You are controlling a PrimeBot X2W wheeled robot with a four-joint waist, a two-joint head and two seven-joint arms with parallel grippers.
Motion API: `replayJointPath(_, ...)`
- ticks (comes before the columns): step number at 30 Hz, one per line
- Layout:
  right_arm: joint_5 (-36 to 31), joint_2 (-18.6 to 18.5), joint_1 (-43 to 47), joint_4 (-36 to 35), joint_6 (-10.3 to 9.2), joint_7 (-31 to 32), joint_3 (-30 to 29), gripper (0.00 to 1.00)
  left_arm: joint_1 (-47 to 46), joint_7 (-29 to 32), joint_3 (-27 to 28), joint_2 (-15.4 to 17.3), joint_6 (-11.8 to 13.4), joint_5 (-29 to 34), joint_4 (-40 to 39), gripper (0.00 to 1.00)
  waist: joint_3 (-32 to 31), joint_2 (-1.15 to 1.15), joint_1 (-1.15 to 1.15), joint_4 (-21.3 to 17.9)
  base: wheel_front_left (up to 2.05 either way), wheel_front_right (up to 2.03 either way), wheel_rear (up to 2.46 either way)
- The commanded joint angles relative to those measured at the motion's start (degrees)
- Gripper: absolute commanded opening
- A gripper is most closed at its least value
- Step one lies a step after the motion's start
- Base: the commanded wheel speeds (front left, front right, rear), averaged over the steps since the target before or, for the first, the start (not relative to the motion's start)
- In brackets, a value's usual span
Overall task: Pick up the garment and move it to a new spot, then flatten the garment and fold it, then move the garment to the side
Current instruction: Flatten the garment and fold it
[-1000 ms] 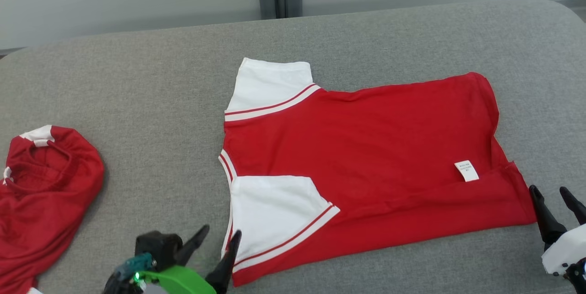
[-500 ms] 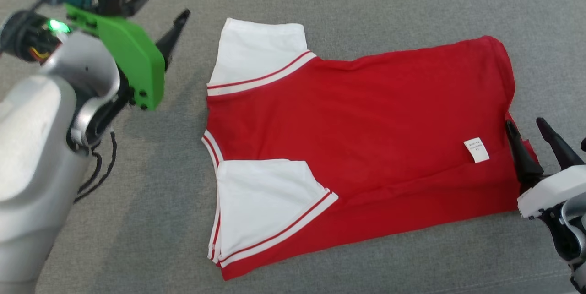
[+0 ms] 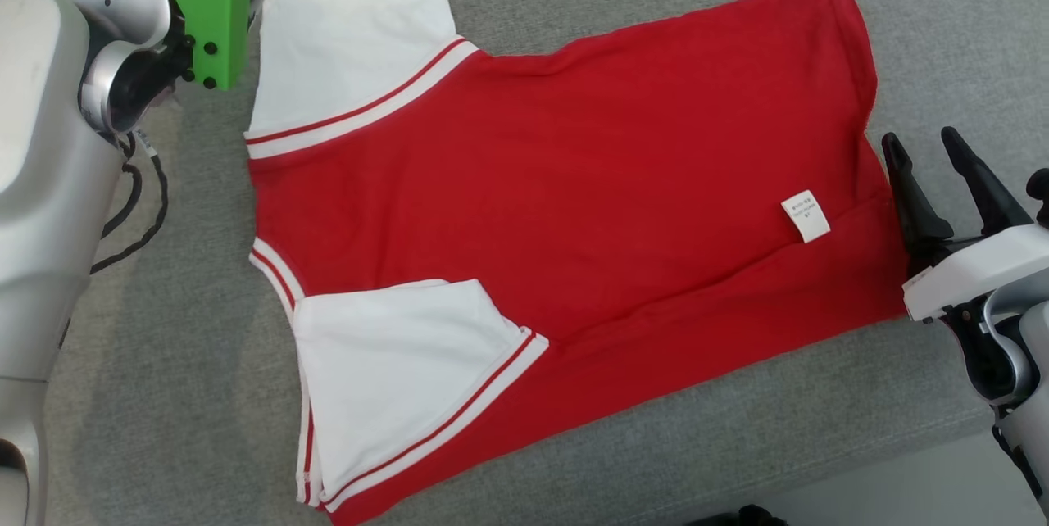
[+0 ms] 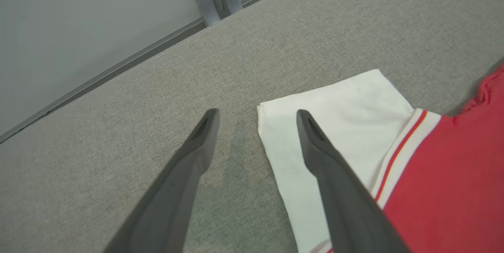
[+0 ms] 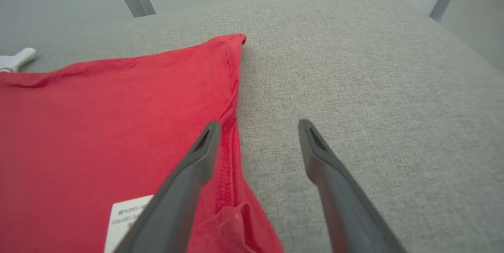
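Grey fabric surface (image 3: 656, 444) carries the garment (image 3: 574, 182), which lies flat on it: red body folded lengthwise, two white sleeves at one end, hem at the other.

Left forearm (image 3: 41, 182), pale, runs up alongside the sleeve end of the garment. A green plate (image 3: 201, 10) at the wrist sits just beside the far sleeve (image 3: 344, 51).

Left gripper (image 4: 256, 114): released, fingers spread and holding nothing. It straddles the outer corner of the far sleeve, one finger over the white cloth and the other over bare grey. Whether it touches the cloth cannot be told.

Right gripper (image 3: 919, 139): also released, fingers spread, at the hem end of the garment. In the right wrist view one finger lies over the stitched hem edge and the other over bare surface beside it.

Label (image 3: 806, 216), small and white, lies on the red near the hem, just beside the right gripper.

Versus 0.5 s ago: the camera has shifted. The left gripper stood apart from the far sleeve and is now at its corner. Right gripper has moved but is still at the hem; garment lay unchanged.
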Motion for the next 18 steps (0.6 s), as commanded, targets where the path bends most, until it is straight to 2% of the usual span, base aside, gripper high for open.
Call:
replayJointPath(1, 0.1, 0.3, -0.8, 0.3, -0.11, -0.5, 0.0, 1.0, -1.0, -0.2, -0.2, 0.5, -0.2, -0.2, 0.9, 1.0, 3.1, 0.0, 0.0, -3.2, 0.0, 0.0, 0.0)
replayJointPath(8, 0.6, 0.1, -1.4, 1.1, -0.11, -1.4, 0.2, 1.0, -2.8, -0.7, -2.2, 2.3, -0.3, 1.2, 5.8, 1.0, 4.2, 0.0, 0.0, -4.8, 0.0, 0.0, 0.0)
replayJointPath(16, 0.9, 0.4, -1.7, 1.7, -0.11, -1.9, 0.5, 1.0, -3.4, -1.7, -3.4, 2.9, -0.4, 1.5, 9.4, 1.0, 4.3, 0.0, 0.0, -5.6, 0.0, 0.0, 0.0)
replayJointPath(17, 0.9, 0.5, -1.6, 1.8, -0.11, -1.9, 0.5, 1.0, -3.6, -1.6, -3.5, 2.8, -0.4, 1.3, 9.8, 0.94, 4.4, 0.0, 0.0, -5.6, 0.0, 0.0, 0.0)
replayJointPath(18, 0.9, 0.5, -1.6, 1.9, -0.11, -2.0, 0.5, 1.0, -3.7, -1.6, -3.6, 2.8, -0.4, 1.3, 10.0, 0.77, 4.5, 0.0, 0.0, -5.7, 0.0, 0.0, 0.0)
